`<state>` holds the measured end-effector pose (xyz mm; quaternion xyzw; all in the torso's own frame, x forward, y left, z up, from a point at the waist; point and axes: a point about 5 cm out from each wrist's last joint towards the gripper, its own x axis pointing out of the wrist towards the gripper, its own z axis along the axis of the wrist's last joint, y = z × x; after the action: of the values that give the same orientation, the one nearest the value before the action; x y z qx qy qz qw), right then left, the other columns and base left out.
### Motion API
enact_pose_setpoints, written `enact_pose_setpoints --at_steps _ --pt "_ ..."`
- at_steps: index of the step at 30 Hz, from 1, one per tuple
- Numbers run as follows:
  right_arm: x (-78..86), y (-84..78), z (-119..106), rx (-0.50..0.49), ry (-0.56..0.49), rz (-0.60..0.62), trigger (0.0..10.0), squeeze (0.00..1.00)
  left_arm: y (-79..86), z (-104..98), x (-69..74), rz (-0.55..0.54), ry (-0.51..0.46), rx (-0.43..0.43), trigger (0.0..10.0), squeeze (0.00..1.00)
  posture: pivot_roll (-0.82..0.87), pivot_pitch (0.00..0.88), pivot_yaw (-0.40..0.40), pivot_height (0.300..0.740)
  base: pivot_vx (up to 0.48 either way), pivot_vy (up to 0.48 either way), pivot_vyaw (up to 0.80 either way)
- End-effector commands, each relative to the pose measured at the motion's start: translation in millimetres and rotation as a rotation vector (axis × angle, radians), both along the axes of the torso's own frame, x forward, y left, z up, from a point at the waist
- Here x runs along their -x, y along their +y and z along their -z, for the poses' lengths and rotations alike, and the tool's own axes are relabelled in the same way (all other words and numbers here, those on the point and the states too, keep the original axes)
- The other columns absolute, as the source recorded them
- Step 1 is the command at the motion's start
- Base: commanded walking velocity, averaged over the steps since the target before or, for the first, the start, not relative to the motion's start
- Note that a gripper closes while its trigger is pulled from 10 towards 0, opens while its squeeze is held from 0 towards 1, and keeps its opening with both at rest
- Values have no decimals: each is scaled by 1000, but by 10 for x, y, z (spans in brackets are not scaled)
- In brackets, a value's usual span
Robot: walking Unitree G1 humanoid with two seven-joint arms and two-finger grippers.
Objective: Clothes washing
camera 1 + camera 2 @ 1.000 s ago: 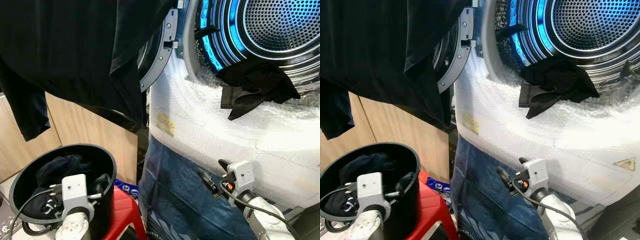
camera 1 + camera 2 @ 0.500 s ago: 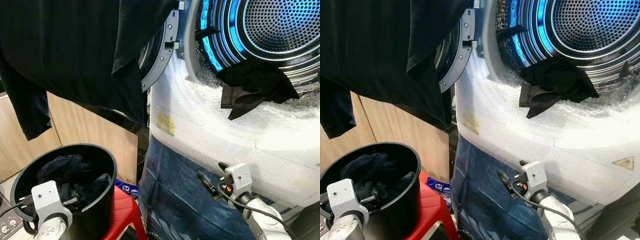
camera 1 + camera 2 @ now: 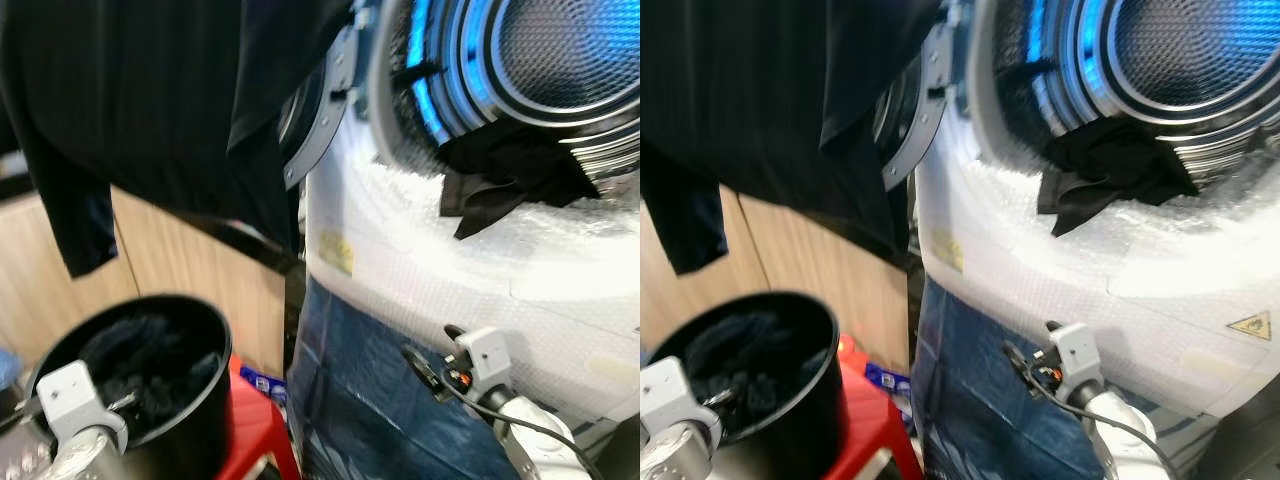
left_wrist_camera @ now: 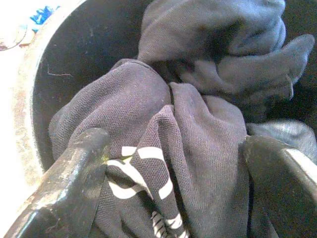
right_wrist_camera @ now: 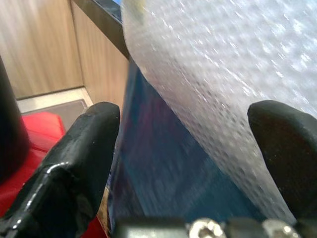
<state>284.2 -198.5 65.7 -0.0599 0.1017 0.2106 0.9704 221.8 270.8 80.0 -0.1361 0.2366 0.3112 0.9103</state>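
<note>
A black bucket [image 3: 205, 440] at the lower left holds dark clothes [image 3: 140, 350], one with a white print [image 4: 143, 171]. My left gripper [image 4: 176, 144] is open just above that pile, one finger [image 4: 69, 183] on each side of a fold. A black garment [image 3: 510, 180] hangs over the lip of the blue-lit washer drum [image 3: 560, 50]. Another black garment [image 3: 150, 100] is draped over the open washer door [image 3: 320, 110]. My right gripper [image 3: 432, 348] is open and empty, low in front of the bubble-wrapped washer front [image 3: 450, 270].
The bucket stands beside a red stool [image 3: 255, 430]. A blue panel [image 3: 350, 400] covers the washer's lower front. Wooden cabinet fronts [image 3: 170, 250] stand behind the bucket. Both eye views are blurred.
My left wrist has drawn back toward the lower left, out to the near rim of the bucket. The whole picture has shifted and blurred slightly. The right arm has hardly moved.
</note>
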Motion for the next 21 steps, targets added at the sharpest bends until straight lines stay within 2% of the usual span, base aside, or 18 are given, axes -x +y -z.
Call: enact_pose_setpoints --at_steps 1,10,14,16,19,21 --pt "-14 -62 -41 17 -11 9 10000 0 -87 -4 -42 13 1 36 10000 0 95 0 -48 740 0 0 0" --pt "-1 -83 -54 18 -18 6 10000 0 -72 -30 -7 1 8 34 10000 0 98 0 -57 740 0 0 0" --pt "9 -65 -122 -24 -50 -15 10000 0 -34 -56 13 3 10 7 10000 0 99 0 -61 740 0 0 0" --pt "24 -48 -150 -61 -53 -31 10000 0 -25 -44 39 27 29 -1 10000 0 97 0 -62 740 0 0 0" --pt "26 -56 -152 -46 -53 -33 10000 0 5 -31 69 63 85 -38 10000 0 99 0 -64 740 0 0 0" --pt "28 -64 -141 -35 -46 -32 10000 0 14 -28 80 69 91 -11 10000 0 98 0 -64 740 0 0 0"
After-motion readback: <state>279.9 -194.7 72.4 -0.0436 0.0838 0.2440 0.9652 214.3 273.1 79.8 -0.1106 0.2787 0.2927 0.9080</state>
